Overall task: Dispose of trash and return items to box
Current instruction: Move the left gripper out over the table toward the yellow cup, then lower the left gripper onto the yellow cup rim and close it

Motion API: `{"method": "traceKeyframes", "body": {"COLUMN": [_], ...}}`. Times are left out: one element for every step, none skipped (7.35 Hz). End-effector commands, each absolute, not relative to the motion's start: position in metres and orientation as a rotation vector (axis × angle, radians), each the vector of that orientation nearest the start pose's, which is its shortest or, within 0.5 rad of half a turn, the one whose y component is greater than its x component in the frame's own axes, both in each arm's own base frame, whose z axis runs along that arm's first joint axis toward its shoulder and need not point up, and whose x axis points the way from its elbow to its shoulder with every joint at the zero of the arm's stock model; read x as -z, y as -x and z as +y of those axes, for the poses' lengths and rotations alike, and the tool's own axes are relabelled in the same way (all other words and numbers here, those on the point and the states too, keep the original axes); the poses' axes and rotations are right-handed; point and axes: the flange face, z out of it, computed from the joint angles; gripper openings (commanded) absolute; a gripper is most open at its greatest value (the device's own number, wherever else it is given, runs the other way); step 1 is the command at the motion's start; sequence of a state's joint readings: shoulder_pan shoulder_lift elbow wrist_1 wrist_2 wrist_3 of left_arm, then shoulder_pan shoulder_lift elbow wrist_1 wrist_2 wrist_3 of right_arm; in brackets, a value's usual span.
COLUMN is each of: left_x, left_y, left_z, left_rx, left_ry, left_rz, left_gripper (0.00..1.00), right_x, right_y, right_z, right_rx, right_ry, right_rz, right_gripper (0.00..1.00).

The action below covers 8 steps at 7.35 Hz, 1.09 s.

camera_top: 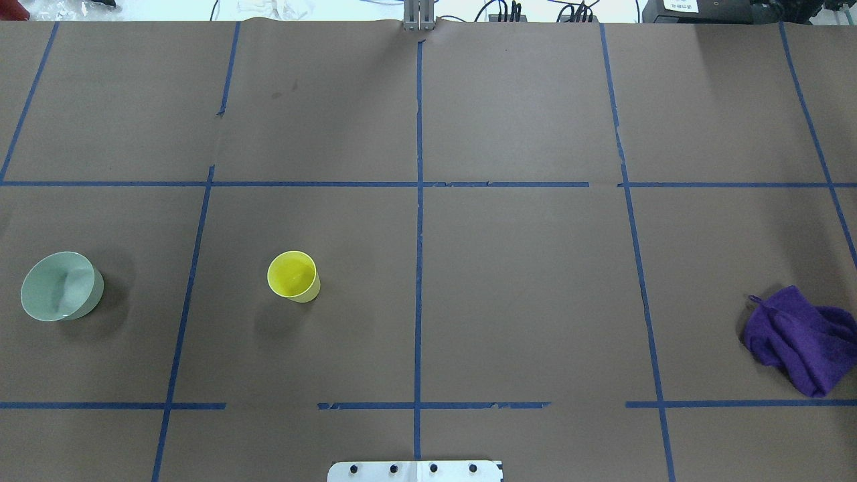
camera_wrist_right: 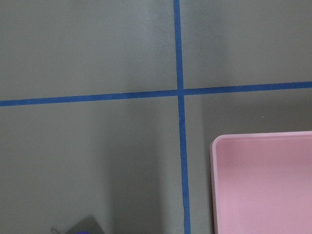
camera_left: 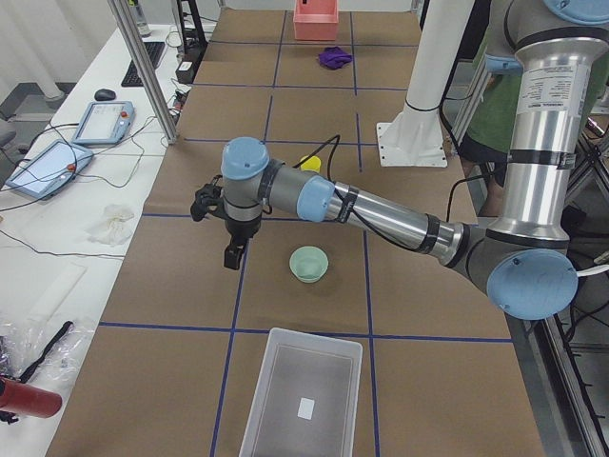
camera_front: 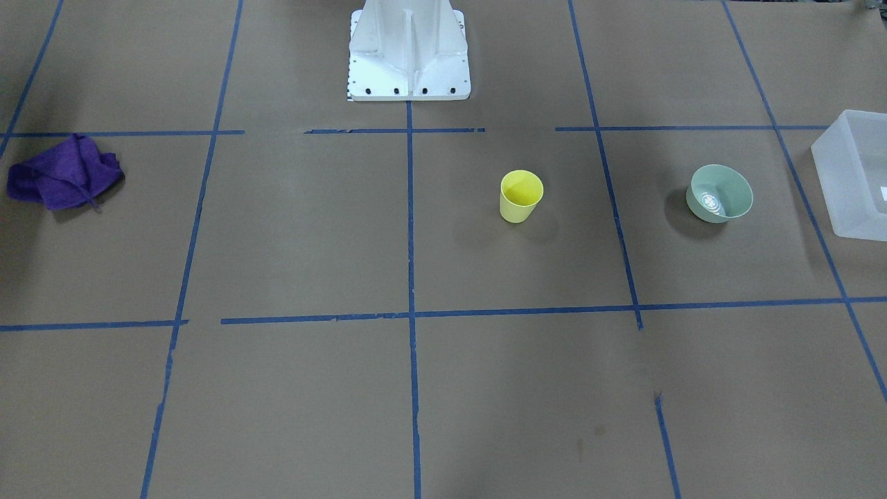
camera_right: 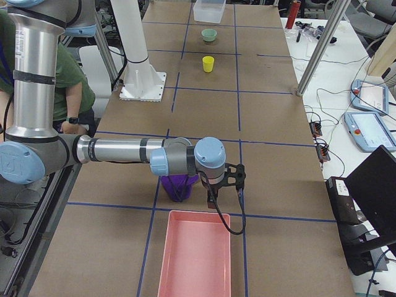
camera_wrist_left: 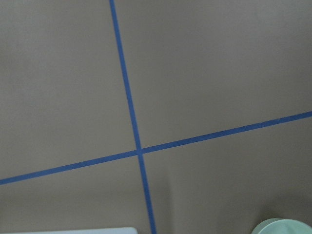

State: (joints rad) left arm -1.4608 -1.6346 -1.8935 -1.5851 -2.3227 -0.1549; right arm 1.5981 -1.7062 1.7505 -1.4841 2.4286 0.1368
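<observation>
A small yellow cup [camera_front: 521, 196] stands upright on the brown table; it also shows in the overhead view [camera_top: 293, 276]. A mint-green bowl [camera_front: 719, 193] sits upright between the cup and the translucent white box [camera_front: 856, 180], which is empty [camera_left: 303, 400]. A crumpled purple cloth [camera_top: 800, 338] lies at the opposite end. My left gripper [camera_left: 231, 257] hangs above the table beside the bowl [camera_left: 309, 264], away from the robot base. My right gripper [camera_right: 210, 200] hangs beside the cloth [camera_right: 179, 185]. Both grippers are open.
A pink bin [camera_right: 193, 253] stands at the table end past the cloth; its corner shows in the right wrist view [camera_wrist_right: 263, 180]. The white robot base [camera_front: 409, 52] stands at the table's near middle edge. Blue tape lines cross the table.
</observation>
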Motion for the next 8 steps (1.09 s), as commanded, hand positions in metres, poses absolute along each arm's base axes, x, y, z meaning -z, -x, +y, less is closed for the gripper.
{"method": "traceKeyframes", "body": {"left_x": [-0.376, -0.344, -0.312, -0.291, -0.281, -0.283, -0.286, -0.298], "left_y": [-0.089, -0.142, -0.196, -0.254, -0.301, -0.348, -0.391, -0.414], "left_z": [-0.483, -0.468, -0.456, -0.442, -0.426, -0.412, -0.402, -0.397], "left_rx": [-0.017, 0.044, 0.101, 0.14, 0.18, 0.21, 0.226, 0.223], "left_ry": [-0.261, -0.242, -0.219, -0.167, -0.146, -0.103, -0.078, -0.063], "left_rz": [0.902, 0.907, 0.929, 0.952, 0.945, 0.927, 0.906, 0.918], "left_gripper": [1.0, 1.0, 1.0, 1.0, 1.0, 1.0, 1.0, 0.99], "right_x": [-0.622, -0.619, -0.617, -0.616, -0.613, -0.611, -0.61, -0.609], "right_y": [-0.069, -0.069, -0.069, -0.069, -0.068, -0.066, -0.066, -0.066], "right_z": [-0.439, -0.44, -0.442, -0.442, -0.442, -0.442, -0.444, -0.445], "right_rx": [-0.105, -0.109, -0.116, -0.115, -0.112, -0.107, -0.105, -0.101], "right_ry": [-0.066, -0.069, -0.067, -0.068, -0.073, -0.072, -0.075, -0.078], "right_rz": [-0.864, -0.87, -0.874, -0.872, -0.882, -0.907, -0.908, -0.906], "right_gripper": [1.0, 1.0, 1.0, 1.0, 1.0, 1.0, 1.0, 1.0]}}
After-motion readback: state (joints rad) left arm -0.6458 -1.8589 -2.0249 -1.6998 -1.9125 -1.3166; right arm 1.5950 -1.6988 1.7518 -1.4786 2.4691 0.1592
